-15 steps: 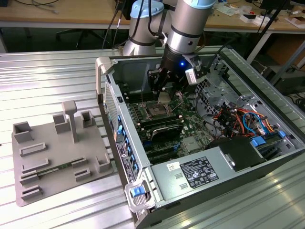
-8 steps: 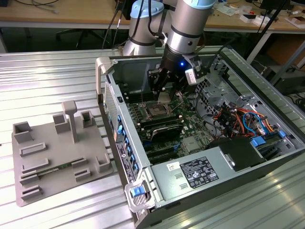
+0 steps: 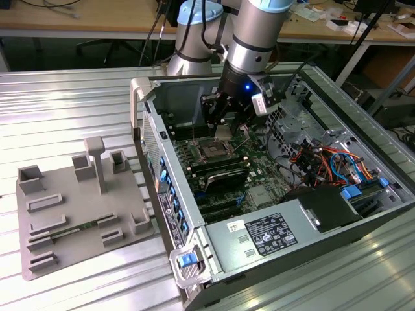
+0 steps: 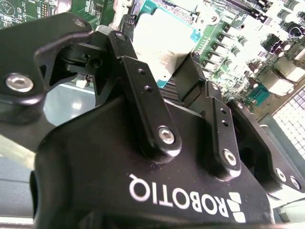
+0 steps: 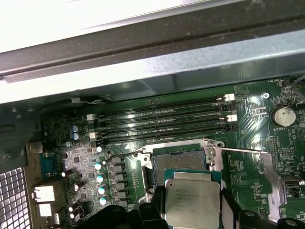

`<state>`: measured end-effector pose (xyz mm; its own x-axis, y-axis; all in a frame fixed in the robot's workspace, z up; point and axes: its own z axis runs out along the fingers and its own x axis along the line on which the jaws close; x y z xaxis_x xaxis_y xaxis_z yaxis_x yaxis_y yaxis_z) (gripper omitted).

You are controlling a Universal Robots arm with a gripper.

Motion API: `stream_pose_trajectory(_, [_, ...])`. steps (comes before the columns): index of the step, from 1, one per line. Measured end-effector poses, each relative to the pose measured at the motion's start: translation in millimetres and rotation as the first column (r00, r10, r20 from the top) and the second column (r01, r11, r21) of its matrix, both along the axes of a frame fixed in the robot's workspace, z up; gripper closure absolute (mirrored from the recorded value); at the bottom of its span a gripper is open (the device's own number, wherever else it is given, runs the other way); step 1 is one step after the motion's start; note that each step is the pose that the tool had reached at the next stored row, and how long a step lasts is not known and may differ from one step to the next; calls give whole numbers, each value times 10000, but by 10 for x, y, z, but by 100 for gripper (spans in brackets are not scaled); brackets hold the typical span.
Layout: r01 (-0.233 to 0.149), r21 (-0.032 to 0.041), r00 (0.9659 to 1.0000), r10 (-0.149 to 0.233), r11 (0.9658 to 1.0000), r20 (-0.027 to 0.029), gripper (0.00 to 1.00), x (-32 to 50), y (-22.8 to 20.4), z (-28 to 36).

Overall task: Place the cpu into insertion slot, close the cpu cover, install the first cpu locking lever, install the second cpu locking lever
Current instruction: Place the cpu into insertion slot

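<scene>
- Evidently the black two-fingered claw [image 5: 192, 212] was clamped on the small flat square cpu with a silver-grey metal top [image 5: 192, 199]. One black finger [image 5: 156, 210] pressed on each of two opposite edges.
- The cpu hung roughly level, above and just beside the square dark insertion slot with a silver metal rim [image 5: 183, 161]. It was not seated.
- The slot's pin field lay bare. A thin wire locking lever [image 5: 240, 151] stood out to one side, unlatched by my judgement.
- Handling, as judged: the cpu is light, thin and stiff, and its smooth metal top is likely slippery.
- Its underside and the slot's pins are probably fragile. Hold it by the edges only, keep it flat, and use no force.
- An open grey steel computer case [image 3: 363, 113] stood on the ribbed metal bench [image 3: 65, 103].
- The case held a green motherboard [image 5: 257, 138] with long black RAM slots [image 5: 162, 121], a boxy power supply with a white label [image 3: 259, 233], and a bundle of coloured cables [image 3: 324, 162].
- A grey plastic fixture tray [image 3: 71, 194] sat on the exterior view's left, beside the case. A thin green strip [image 3: 63, 231] lay in one of its slots; I could not tell what it was.
</scene>
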<state>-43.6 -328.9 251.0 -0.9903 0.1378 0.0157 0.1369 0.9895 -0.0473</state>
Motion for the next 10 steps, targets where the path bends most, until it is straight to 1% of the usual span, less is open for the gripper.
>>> stream_pose_trajectory(6, [88,-3,10000,-88,10000,0,45,0,0,-4])
stream_pose_trajectory(8, [150,-5,9999,-150,9999,1,45,0,0,-5])
stream_pose_trajectory(10, [291,-12,9996,-291,9996,0,45,0,0,-6])
